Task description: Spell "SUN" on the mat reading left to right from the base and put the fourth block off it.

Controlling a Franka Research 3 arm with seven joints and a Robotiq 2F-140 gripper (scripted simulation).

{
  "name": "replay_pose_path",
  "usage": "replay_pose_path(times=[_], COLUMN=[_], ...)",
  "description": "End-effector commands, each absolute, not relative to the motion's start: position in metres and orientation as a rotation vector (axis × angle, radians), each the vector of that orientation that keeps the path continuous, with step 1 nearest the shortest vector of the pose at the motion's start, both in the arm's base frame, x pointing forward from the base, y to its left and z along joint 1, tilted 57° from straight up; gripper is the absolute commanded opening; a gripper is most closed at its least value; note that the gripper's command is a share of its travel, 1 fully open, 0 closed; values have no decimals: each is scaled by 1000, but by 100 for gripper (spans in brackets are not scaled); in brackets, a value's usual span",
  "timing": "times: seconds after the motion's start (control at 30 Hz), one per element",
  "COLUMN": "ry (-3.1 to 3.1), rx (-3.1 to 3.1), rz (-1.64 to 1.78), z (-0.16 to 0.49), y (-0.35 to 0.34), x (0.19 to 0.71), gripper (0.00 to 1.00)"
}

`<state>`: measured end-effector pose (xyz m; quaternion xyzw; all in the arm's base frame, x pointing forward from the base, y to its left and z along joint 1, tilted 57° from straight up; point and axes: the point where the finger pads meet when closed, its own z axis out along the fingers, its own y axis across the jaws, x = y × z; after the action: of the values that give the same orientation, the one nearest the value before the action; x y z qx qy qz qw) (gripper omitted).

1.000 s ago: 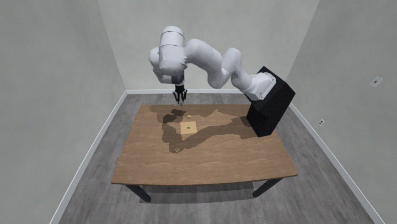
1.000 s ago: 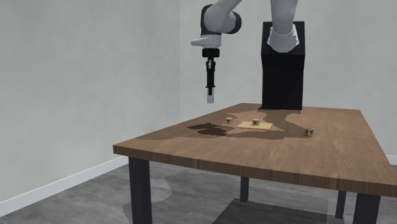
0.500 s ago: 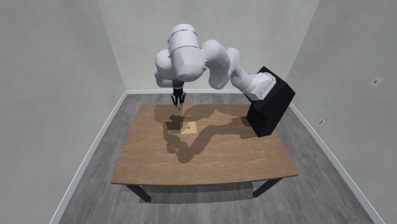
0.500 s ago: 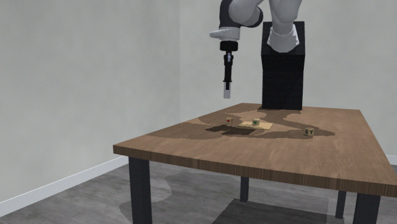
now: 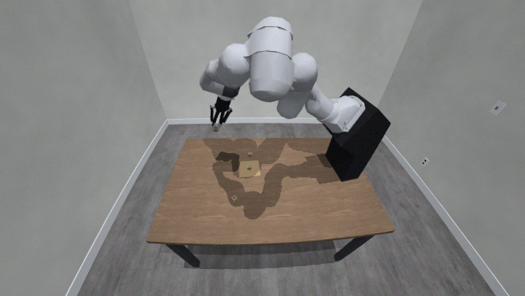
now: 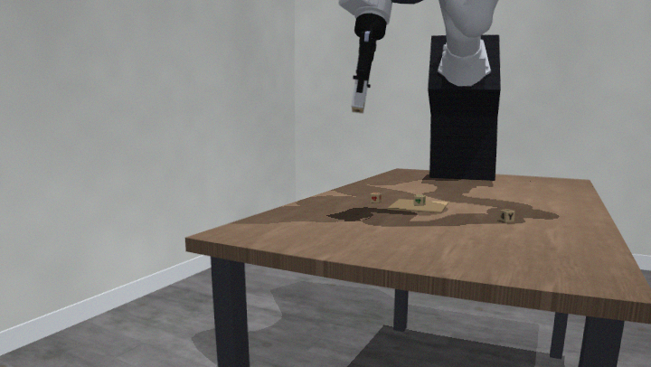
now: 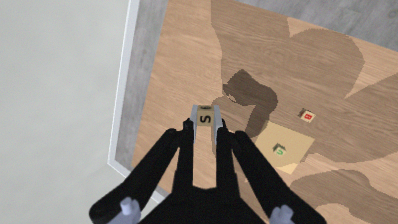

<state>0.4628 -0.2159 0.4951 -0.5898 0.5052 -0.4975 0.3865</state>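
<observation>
The tool [image 5: 216, 127] [image 6: 359, 100] [image 7: 205, 112] is nearly closed, with its two fingers pinching the S block [image 5: 215, 129] [image 6: 357, 109] [image 7: 205, 118]. It is up in the air, well above the surface [image 5: 294, 213] [image 6: 410, 255] [image 7: 175, 75] and not over the mat [image 5: 255, 164] [image 6: 435, 206] [image 7: 296, 141]. The tool tilts a bit, and a dark S shows on the block's side that faces the wrist camera. The yellow mat lies on the wooden surface. The U block [image 5: 249, 167] [image 6: 419, 200] [image 7: 280, 151] sits near the middle of the mat, with a green U on top. The red-letter block [image 5: 249, 153] [image 6: 375, 197] [image 7: 308, 116] sits off the mat, near its edge, on the robot's right. On the robot's left, well apart from the mat, is the Y-side block [image 5: 234, 198] [image 6: 507, 216]. It has a 4 and a Y on its sides, but its top letter is too small to read. So only one block is on the mat, and SUN is not spelled.

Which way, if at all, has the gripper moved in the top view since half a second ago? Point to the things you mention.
Yes: the gripper [image 5: 216, 125] [image 6: 359, 100] [image 7: 205, 112] has moved up and left in that picture, farther from the mat [image 5: 243, 173] [image 6: 400, 205] [image 7: 296, 142].
</observation>
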Motion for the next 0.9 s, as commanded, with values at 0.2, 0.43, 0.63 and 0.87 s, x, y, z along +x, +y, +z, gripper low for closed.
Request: replay_pose_path(times=[0.2, 0.43, 0.63, 0.87], ry=[1463, 1605, 1497, 1363], rx=[-1467, -1635, -1657, -1507], rz=[-1004, -871, -958, -1093], z=[396, 286, 345, 452], y=[-214, -178, -119, -114], x=[486, 503, 490, 465], gripper=[13, 13, 13, 13])
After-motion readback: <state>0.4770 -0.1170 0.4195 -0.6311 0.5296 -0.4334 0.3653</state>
